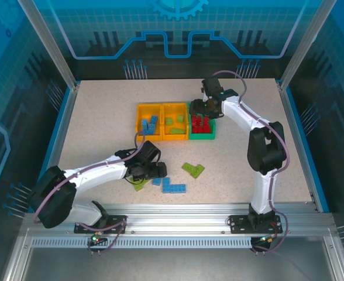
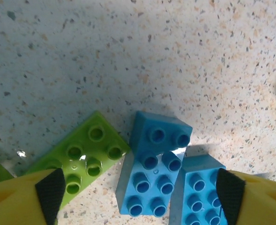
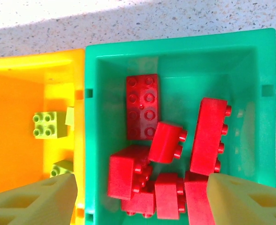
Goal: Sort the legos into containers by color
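My left gripper (image 1: 151, 171) (image 2: 140, 192) hangs low over the table, open. A blue lego (image 2: 152, 173) lies between its black pads, touching neither. A second blue lego (image 2: 199, 192) lies by the right pad and a lime green one (image 2: 86, 154) by the left pad. My right gripper (image 1: 202, 108) (image 3: 140, 201) is open and holds nothing. It hovers above the green container (image 3: 175, 43) (image 1: 202, 138), which holds several red legos (image 3: 141, 112). The middle orange-yellow container (image 3: 34, 61) (image 1: 175, 139) holds lime legos (image 3: 49, 124). The left orange-yellow container (image 1: 140, 120) holds blue ones.
Loose on the table in front of the containers lie a lime L-shaped lego (image 1: 193, 170), several blue legos (image 1: 174, 187) and a lime one (image 1: 140, 185) under my left wrist. Blue rails edge the table left and right.
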Available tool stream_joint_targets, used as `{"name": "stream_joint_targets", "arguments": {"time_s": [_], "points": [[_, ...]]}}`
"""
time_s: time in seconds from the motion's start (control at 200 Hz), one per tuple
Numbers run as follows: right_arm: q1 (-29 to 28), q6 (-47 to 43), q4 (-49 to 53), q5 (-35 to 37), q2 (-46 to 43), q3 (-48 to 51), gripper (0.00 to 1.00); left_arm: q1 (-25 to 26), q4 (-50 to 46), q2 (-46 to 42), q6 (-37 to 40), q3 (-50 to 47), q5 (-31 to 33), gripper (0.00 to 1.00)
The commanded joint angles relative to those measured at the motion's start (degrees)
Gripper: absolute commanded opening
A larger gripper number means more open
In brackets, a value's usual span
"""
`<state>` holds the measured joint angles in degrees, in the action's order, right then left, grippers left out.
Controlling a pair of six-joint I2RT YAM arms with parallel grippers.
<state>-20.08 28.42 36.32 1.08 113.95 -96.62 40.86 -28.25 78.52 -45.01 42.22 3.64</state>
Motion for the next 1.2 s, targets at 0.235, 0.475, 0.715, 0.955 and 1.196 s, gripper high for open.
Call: {"name": "stream_joint_targets", "arguments": {"time_s": [0.235,0.475,0.715,0.955,1.196], "points": [[0.6,-1.0,-1.3,-0.6,-13.0,10.6,0.75,4.5,-2.2,2.4,-3.5,0.0,2.3,0.75],[-4.4,-6.4,-2.5,-1.8,-20.6,21.8,0.75,6.3,-2.7,0.5,-6.3,-0.5,3.8,0.77],[-16.3,-28.6,-11.4,-2.1,-33.9,39.6,0.81,5.4,-8.5,-5.3,-7.9,-0.7,10.0,0.98],[-23.3,-39.8,-12.8,-8.5,-38.6,47.7,0.83,-5.8,-7.7,-13.9,-5.8,-5.3,6.5,0.99],[-32.7,-44.4,-10.9,-4.8,-30.1,44.5,0.83,-13.7,-8.6,-18.5,-2.2,-6.5,4.7,0.99]]}}
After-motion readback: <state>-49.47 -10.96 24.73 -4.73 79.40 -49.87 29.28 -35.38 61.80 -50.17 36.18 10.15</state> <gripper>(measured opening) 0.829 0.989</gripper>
